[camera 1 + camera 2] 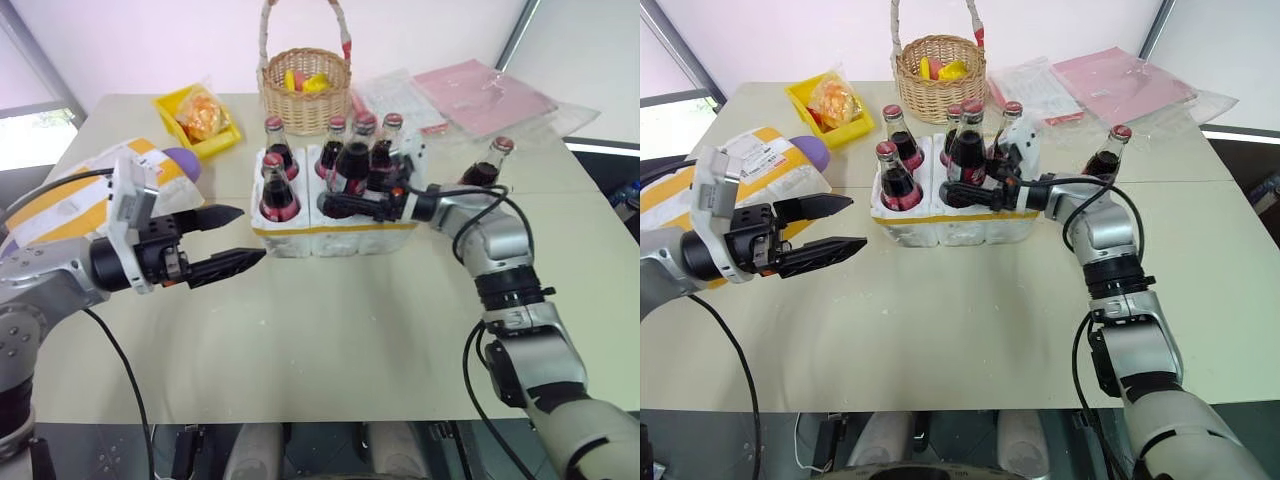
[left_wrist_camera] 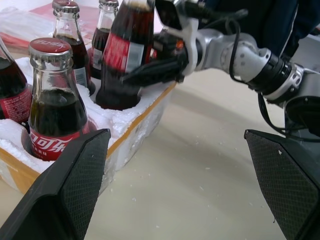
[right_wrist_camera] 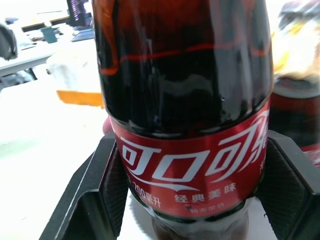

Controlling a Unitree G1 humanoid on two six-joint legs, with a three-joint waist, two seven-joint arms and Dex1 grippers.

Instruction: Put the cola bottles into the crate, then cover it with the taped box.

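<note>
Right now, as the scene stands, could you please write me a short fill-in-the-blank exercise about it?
1. The right gripper has its fingers shut on a cola ____.
2. The left gripper has its fingers ____.
3. One cola bottle stands outside the crate, on the robot's ____ side.
Missing words: bottle; open; right.

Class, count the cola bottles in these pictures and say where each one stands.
6: four standing in crate wells, one gripped by the right pincer above the front well, one on the table right of the crate.
</note>
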